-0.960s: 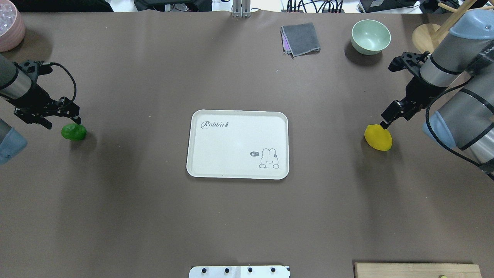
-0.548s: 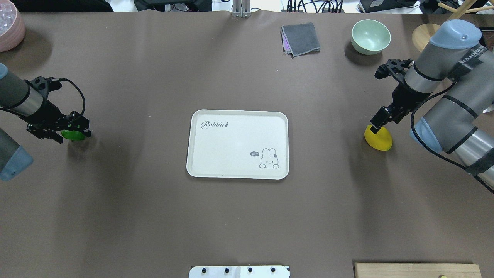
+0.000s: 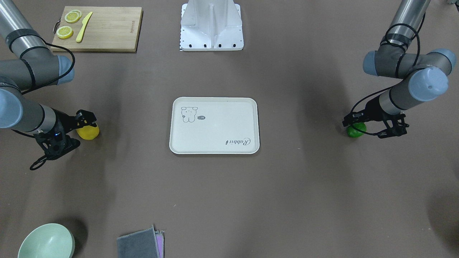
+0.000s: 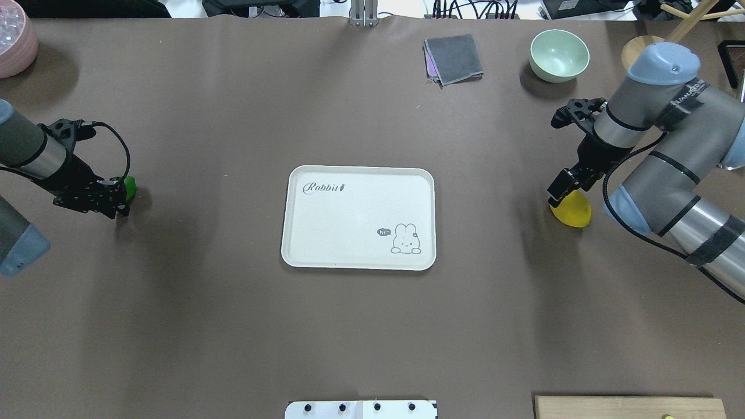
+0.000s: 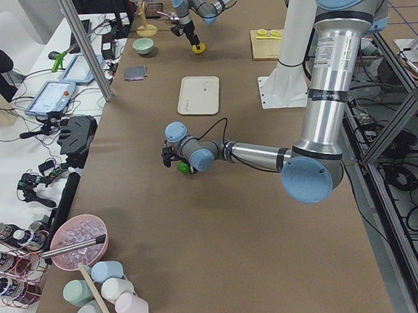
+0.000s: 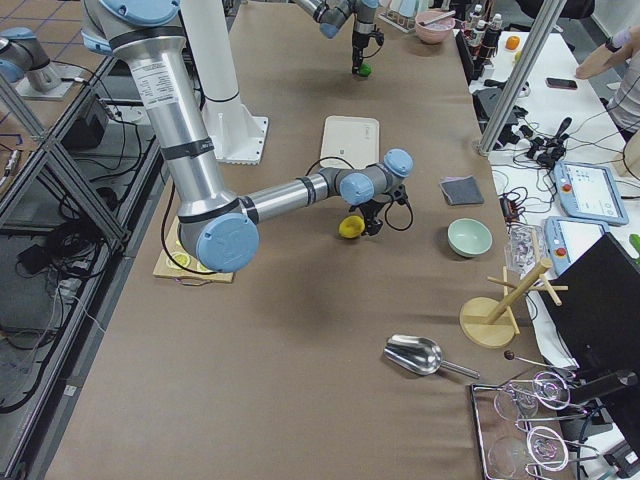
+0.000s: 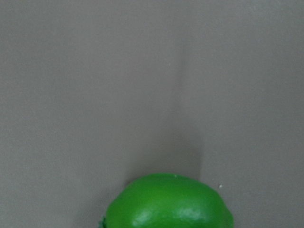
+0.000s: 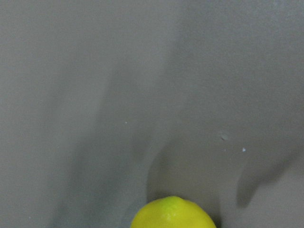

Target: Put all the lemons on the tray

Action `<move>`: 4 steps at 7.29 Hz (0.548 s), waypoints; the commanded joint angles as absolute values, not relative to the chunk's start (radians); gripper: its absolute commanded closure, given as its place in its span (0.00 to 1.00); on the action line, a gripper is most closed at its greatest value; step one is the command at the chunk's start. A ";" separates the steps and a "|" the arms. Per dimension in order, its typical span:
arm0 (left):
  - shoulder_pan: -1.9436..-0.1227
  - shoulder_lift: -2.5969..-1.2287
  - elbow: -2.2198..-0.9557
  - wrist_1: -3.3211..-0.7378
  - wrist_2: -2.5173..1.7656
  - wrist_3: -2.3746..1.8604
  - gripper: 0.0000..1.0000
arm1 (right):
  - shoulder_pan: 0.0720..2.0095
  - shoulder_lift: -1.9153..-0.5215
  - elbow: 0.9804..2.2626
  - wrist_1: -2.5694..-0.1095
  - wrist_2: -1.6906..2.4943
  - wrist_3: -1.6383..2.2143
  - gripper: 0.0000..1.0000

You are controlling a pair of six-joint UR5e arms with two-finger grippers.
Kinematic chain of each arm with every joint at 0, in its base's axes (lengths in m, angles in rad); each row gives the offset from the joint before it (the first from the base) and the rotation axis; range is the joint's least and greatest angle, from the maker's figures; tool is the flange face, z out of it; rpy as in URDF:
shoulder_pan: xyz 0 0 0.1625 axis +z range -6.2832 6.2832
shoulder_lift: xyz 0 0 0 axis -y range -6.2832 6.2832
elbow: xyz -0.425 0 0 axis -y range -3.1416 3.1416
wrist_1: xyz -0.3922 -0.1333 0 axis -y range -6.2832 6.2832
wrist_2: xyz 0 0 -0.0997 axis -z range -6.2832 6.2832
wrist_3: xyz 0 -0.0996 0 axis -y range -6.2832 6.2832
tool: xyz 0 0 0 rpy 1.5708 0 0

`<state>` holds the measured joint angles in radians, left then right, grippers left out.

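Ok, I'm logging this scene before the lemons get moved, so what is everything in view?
tray: one, off-white, table centre
yellow lemon: one, on the table to the robot's right of the tray
green lemon: one, on the robot's left of the tray
board: one, wood, robot-side right corner
slices: two, yellow, on the board
knife: one, yellow, on the board
bowl: one, pale green, far right
cloth: one, grey, beside the bowl
pink bowl: one, far left corner
stand: one, wood, far right corner
scoop: one, metal, table's right end
left gripper: black, at the green lemon
right gripper: black, at the yellow lemon
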<state>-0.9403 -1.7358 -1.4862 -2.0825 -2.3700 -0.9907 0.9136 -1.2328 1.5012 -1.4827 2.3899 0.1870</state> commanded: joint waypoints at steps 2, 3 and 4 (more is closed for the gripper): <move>-0.994 -1.738 -1.494 -2.069 -2.428 -0.960 1.00 | 0.893 -1.239 1.488 -1.459 2.376 0.173 0.03; -1.021 -1.740 -1.494 -2.037 -2.462 -0.959 0.04 | 0.896 -1.241 1.489 -1.459 2.376 0.169 0.03; -1.040 -1.740 -1.494 -2.019 -2.474 -0.944 0.02 | 0.900 -1.246 1.494 -1.459 2.381 0.169 0.10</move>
